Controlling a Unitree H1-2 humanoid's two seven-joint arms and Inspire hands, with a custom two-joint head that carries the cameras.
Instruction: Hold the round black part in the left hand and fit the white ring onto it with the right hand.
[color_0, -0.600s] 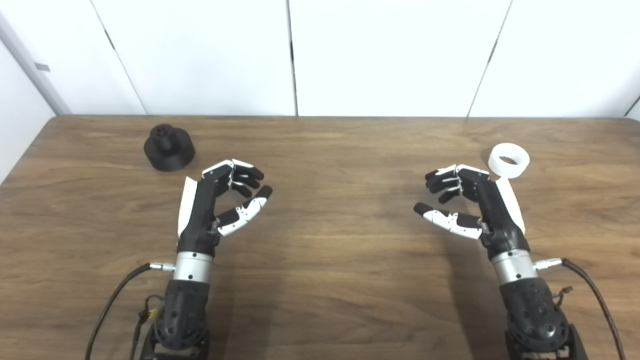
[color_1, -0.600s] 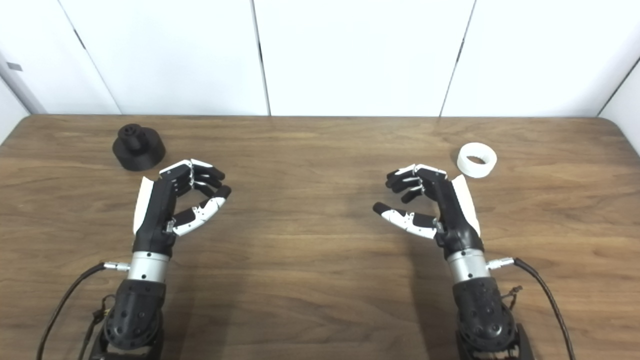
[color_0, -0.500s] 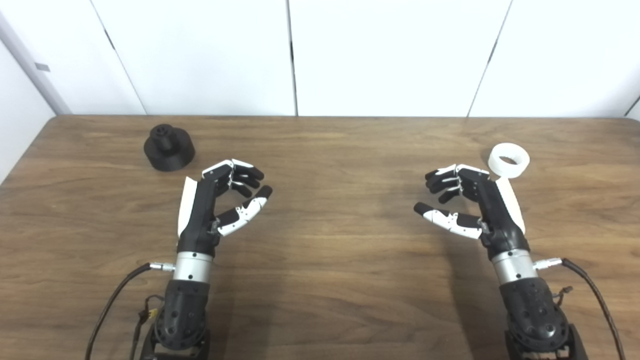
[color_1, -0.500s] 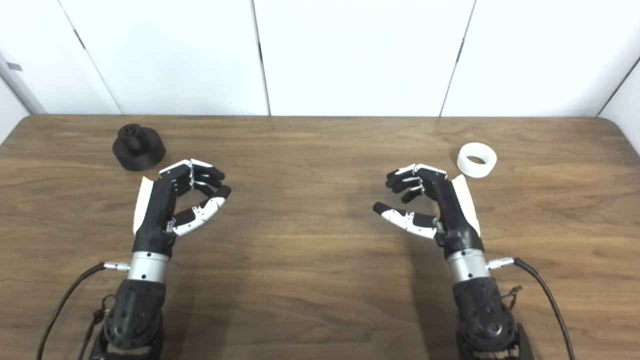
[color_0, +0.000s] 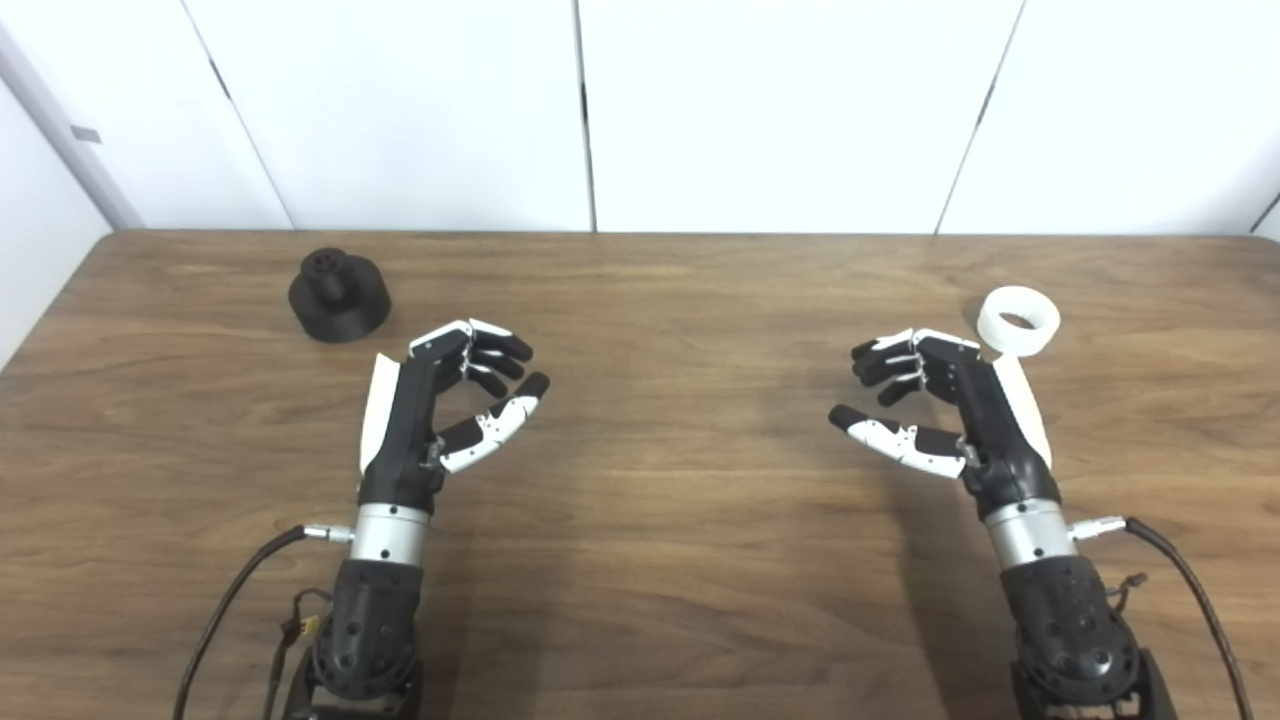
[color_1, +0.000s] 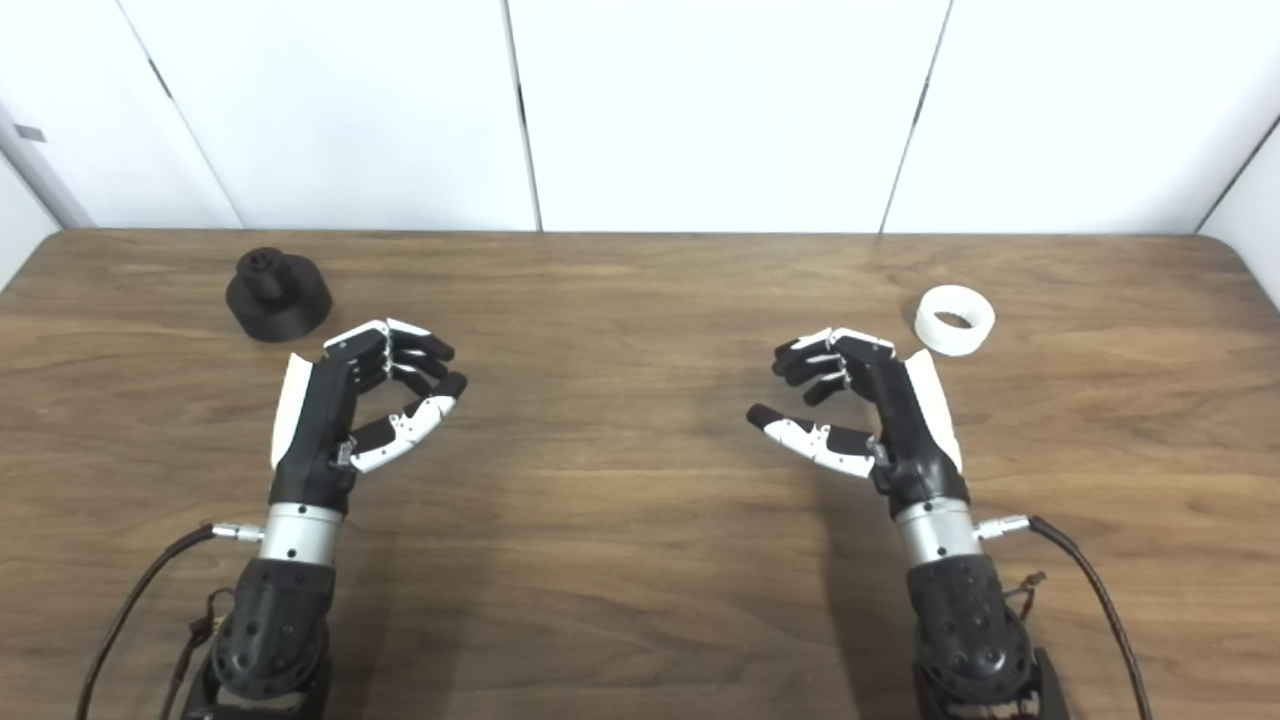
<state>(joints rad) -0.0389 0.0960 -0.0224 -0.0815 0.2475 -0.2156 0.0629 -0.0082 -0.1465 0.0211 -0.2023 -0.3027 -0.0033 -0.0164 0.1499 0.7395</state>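
Both hands, left (color_0: 430, 410) & right (color_0: 950, 410), empty w/ fingers apart; white ring (color_0: 1018, 320) may roll away if bumped.

Both empty, fingers apart: left hand (color_1: 345, 405) near round black part (color_1: 277, 293), right hand (color_1: 870, 410) beside white ring (color_1: 954, 319), over desk (color_1: 620, 520).

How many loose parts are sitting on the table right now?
2: the round black part at far left, the white ring at far right. Nothing appears hidden.
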